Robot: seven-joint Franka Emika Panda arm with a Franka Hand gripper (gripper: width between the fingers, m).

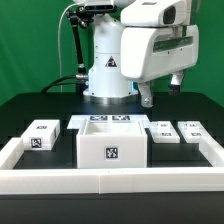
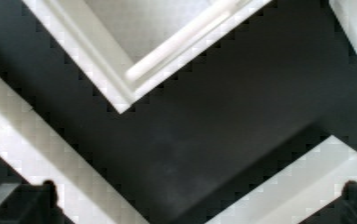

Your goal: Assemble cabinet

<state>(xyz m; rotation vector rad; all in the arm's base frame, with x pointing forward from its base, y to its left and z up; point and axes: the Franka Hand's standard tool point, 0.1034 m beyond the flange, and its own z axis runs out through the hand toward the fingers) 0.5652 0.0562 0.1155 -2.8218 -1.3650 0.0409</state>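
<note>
The white cabinet box body (image 1: 112,148) stands open-topped at the front middle of the black table, with a marker tag on its front face. A white block (image 1: 42,135) lies to its left in the exterior view. Two small white panels (image 1: 162,133) (image 1: 192,131) lie to its right. My gripper (image 1: 161,88) hangs high above the table's front right, away from every part. It is open and empty. In the wrist view the gripper (image 2: 189,205) shows only its dark fingertips (image 2: 18,202), set wide apart over the white border wall. A white V-shaped corner (image 2: 143,75) lies beyond them; I cannot tell which part it is.
The low white border wall (image 1: 110,182) runs along the front and both sides of the table; its bands show in the wrist view (image 2: 33,150). The marker board (image 1: 105,120) lies flat behind the box body. The robot base (image 1: 105,75) stands at the back middle.
</note>
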